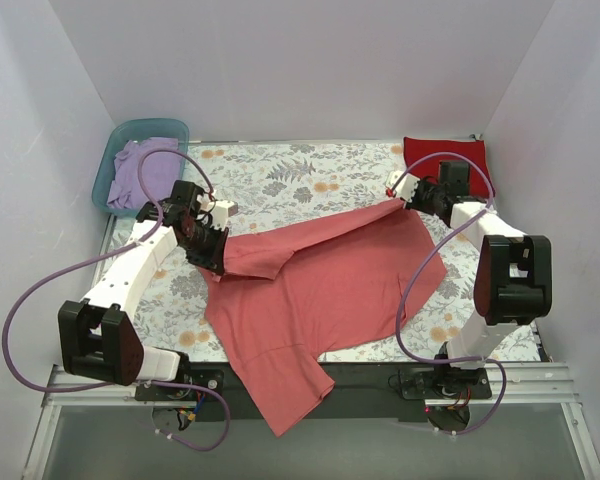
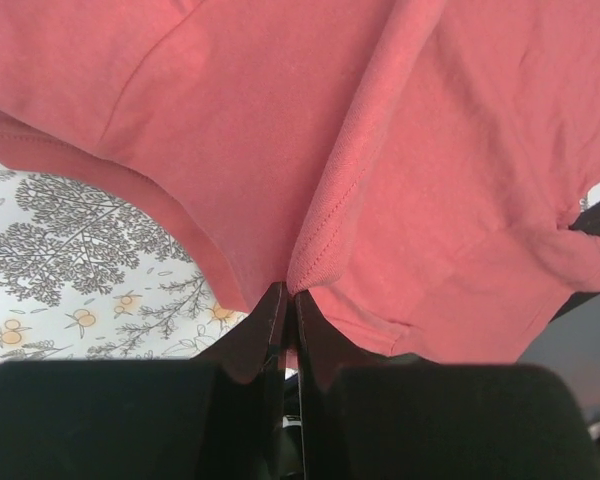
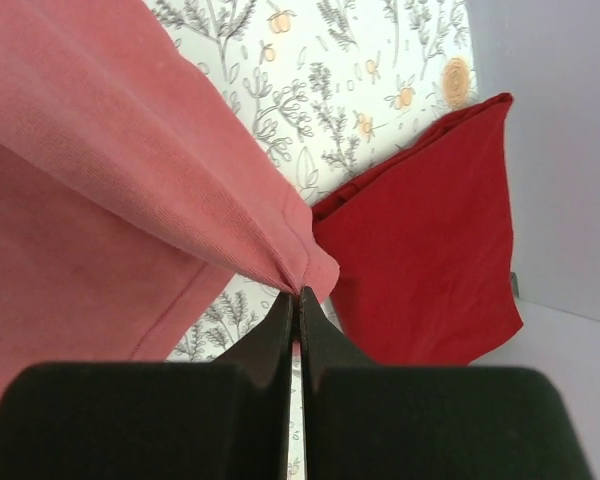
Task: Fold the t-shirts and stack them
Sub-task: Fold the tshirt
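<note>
The salmon-pink t-shirt (image 1: 320, 290) is stretched across the middle of the table, its lower part hanging over the front edge. My left gripper (image 1: 218, 262) is shut on its left hemmed edge (image 2: 310, 250). My right gripper (image 1: 400, 200) is shut on its far right corner (image 3: 290, 255) and holds it lifted. The deep red t-shirt (image 1: 442, 155) lies folded at the back right corner, also in the right wrist view (image 3: 430, 250). The lavender purple t-shirt (image 1: 140, 172) is bunched in the teal tub (image 1: 110, 165) at the back left.
The white floral-print cloth (image 1: 290, 175) covers the table. Grey walls close in on both sides and the back. Purple cables (image 1: 30, 300) loop beside each arm. The black front rail (image 1: 380, 375) runs along the near edge.
</note>
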You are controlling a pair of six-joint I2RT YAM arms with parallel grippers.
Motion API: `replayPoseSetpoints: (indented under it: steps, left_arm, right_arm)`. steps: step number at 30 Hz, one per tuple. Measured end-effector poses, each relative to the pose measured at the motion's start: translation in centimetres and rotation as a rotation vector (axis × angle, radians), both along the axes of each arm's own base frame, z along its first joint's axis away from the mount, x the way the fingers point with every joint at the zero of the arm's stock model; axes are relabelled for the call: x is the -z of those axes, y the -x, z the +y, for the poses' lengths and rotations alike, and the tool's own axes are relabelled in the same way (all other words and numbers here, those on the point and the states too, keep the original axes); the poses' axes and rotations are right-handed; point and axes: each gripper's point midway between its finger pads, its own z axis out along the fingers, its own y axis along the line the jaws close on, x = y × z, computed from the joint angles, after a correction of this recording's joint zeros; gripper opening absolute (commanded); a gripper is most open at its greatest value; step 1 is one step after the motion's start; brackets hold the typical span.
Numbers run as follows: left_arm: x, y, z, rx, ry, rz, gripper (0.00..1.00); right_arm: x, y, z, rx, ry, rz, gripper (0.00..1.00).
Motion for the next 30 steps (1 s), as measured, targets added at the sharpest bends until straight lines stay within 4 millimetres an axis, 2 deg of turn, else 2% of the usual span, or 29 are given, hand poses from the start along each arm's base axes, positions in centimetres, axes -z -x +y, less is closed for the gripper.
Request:
replayPoseSetpoints:
  steps: [2,3,7,10,13,15,17,18,21,24,26,30]
  left_arm:
    - [0.3,0.5,-0.1,0.009,0.008,0.02,0.0]
    - [0.3,0.9,-0.5,0.024,0.021,0.03,0.0]
    - [0.4,1.2,-1.0,0.04,0.028,0.037,0.0]
    - [0.4,1.4,-1.3,0.053,0.03,0.041,0.05]
    - [0.4,1.6,-1.4,0.064,0.035,0.049,0.22]
    - [0.5,1.9,-1.6,0.086,0.047,0.059,0.38]
    - [0.4,2.5,-1.9,0.098,0.062,0.081,0.41]
    - [0.3,2.6,-1.9,0.104,0.067,0.086,0.41]
    - [-0.2,2.7,-2.2,0.116,0.08,0.086,0.41]
    - [-0.7,1.6,-2.2,0.107,0.079,0.046,0.4]
    - [-0.9,0.6,-2.0,0.082,0.074,0.016,0.38]
    - [-0.2,-2.4,-0.9,-0.019,0.063,-0.004,0.31]
  right_arm:
    - [0.4,0.3,0.0,-0.013,0.014,0.007,0.01]
    - [1.3,1.0,0.0,-0.017,0.019,0.037,0.01]
    - [1.3,1.0,-0.1,-0.02,0.021,0.036,0.01]
    - [1.4,1.0,-0.1,-0.021,0.024,0.037,0.01]
    - [1.6,1.2,-0.1,-0.03,0.036,0.044,0.13]
    - [2.0,1.5,-0.3,-0.032,0.047,0.053,0.34]
    - [2.4,1.8,-0.5,-0.031,0.063,0.064,0.48]
    - [2.5,1.9,-0.7,-0.026,0.072,0.068,0.51]
    - [2.6,2.0,-1.2,-0.009,0.088,0.077,0.52]
    - [2.2,2.0,-2.0,0.017,0.08,0.099,0.51]
    - [1.2,1.8,-2.3,0.033,0.063,0.116,0.5]
    - [-1.4,0.7,-2.0,0.05,0.011,0.135,0.38]
